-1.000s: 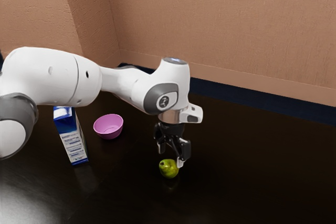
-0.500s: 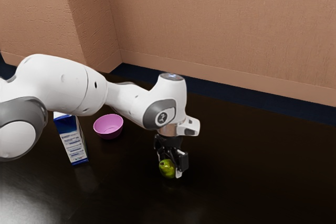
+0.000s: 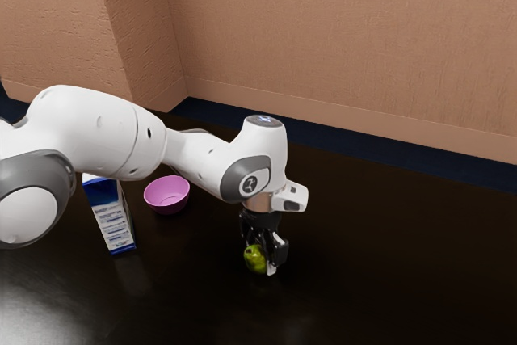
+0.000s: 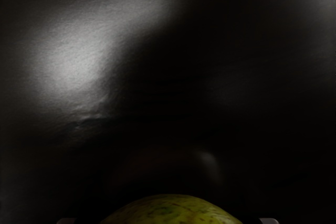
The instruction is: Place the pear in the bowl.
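Tan wall (image 3: 339, 46) spans the top of your frame, and below it the dark, glossy table (image 3: 396, 256) runs to the lower edge. Your arm (image 3: 105, 131) reaches in from the left to the centre. Your box (image 3: 111, 220) stands left, below the middle, with your gripper (image 3: 262, 264) pointing down just below centre. You have the pink bowl (image 3: 167, 195) left of centre, near the box. Your pear (image 3: 254, 259) is between the jaws, outside the bowl; you can't tell whether they grip it.
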Action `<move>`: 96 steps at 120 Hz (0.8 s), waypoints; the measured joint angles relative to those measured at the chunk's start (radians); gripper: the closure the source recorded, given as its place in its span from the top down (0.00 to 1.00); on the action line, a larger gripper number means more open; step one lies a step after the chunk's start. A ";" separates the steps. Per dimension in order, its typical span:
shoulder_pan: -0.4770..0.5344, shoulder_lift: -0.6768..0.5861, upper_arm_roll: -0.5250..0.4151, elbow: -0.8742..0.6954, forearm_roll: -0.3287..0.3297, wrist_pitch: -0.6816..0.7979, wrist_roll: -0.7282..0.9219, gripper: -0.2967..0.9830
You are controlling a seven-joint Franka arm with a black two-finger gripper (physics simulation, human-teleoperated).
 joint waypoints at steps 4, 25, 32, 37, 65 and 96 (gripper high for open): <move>-0.001 0.000 0.000 0.001 0.001 0.000 0.000 0.53; -0.003 -0.006 0.001 0.004 0.011 -0.002 -0.003 0.47; -0.003 -0.009 0.002 0.004 0.014 -0.004 -0.005 0.46; -0.003 -0.014 0.002 0.004 0.016 -0.005 -0.007 0.45; 0.021 -0.056 0.010 0.018 0.049 -0.045 -0.018 0.39; 0.136 -0.106 0.010 0.062 0.128 -0.105 -0.020 0.37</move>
